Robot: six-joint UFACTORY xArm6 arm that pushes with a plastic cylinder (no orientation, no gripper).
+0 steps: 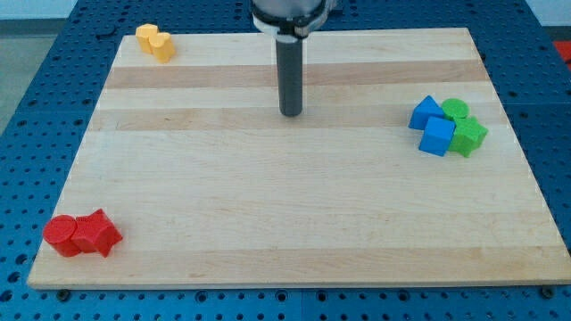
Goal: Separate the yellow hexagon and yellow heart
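Two yellow blocks sit touching at the board's top left corner: one yellow block point(146, 37) on the left and one point(161, 46) just right and below it. I cannot tell which is the hexagon and which the heart. My tip point(290, 113) rests on the board in the upper middle, far to the right of the yellow pair and touching no block.
A blue triangular block point(425, 111), a blue cube point(437, 136), a green cylinder point(455, 110) and a green block point(468, 136) cluster at the right. A red cylinder point(62, 234) and a red block point(96, 234) sit at the bottom left. The wooden board point(285, 223) lies on a blue pegboard.
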